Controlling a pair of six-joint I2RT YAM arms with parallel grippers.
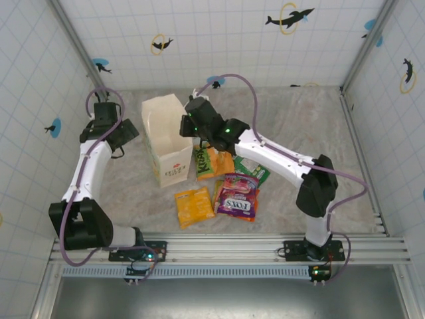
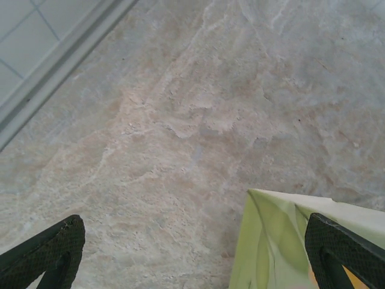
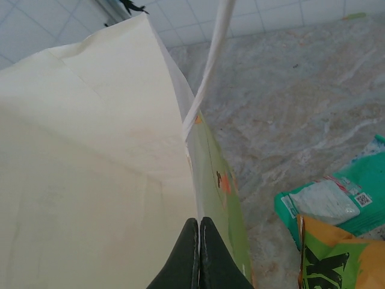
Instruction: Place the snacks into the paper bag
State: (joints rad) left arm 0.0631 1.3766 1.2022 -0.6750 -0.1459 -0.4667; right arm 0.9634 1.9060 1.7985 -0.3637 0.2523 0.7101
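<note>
**Overhead view, with wrist details.** Nearest the bases, an orange packet [image 1: 194,206] and the FOX'S bag [image 1: 237,198] lie flat side by side. The FOX'S bag's long axis runs 6 to 12 o'clock, with its lettering reading upright from 6. Just beyond them, a green-and-orange packet [image 1: 211,161] and a teal packet [image 1: 254,169] lie at the 3 o'clock foot of the paper bag [image 1: 174,171]. The paper bag stands upright, mouth up, logo face toward 6 and the mouth's long axis 6 to 12; its floor is hidden. The right pincer [image 3: 198,241], fingers pressed together, clamps the bag's 3 o'clock rim. The left pincer [image 2: 194,229], spread wide and holding nothing, hangs at 9 o'clock, clear of the paper bag. Bare tabletop [image 1: 299,126] lies open from 12 to 3 o'clock, out to the walls [image 1: 219,40].
</note>
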